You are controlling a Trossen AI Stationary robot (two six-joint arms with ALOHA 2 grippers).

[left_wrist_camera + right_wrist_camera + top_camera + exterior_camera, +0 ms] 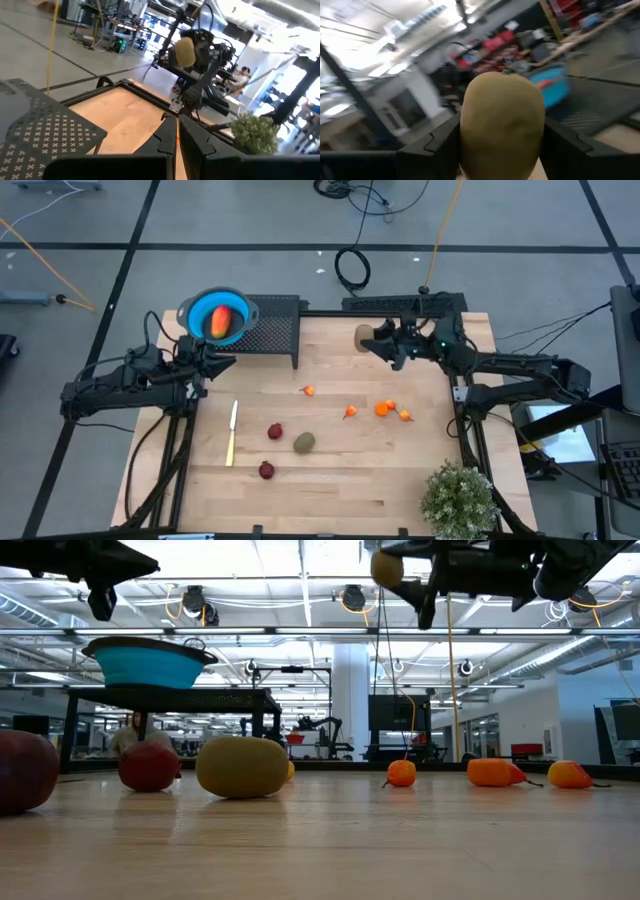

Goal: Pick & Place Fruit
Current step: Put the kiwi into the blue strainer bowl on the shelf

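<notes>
Pale wood planks are making up the bench [400, 470], which is standing on a grey tiled floor [250, 220] crossed by dark lines, with a coiled black cable [351, 268] and a yellow cord [40, 262] lying on it. Across the low view, an open workshop hall with white ceiling beams, hanging lamps and glass partitions is stretching away.

Right tool [375, 340] is hovering above the bench's far edge, gripping an olive-green oval fruit [501, 127] between its fingers. Left tool [215, 363] is waiting with its fingers closed and empty at the far left, just beside the round blue bowl [195, 315], where an elongated red-orange fruit [220, 323] is lying. The bowl is sitting on a black perforated shelf [275, 325].

Two dark red round fruits [274, 431] and a second olive-green oval [304, 442] are resting near the middle front, beside a slim pale knife [232, 432]. Tiny orange fruits [383, 409] are lying scattered toward the right. A green potted plant [458, 498] is occupying the near right corner.
</notes>
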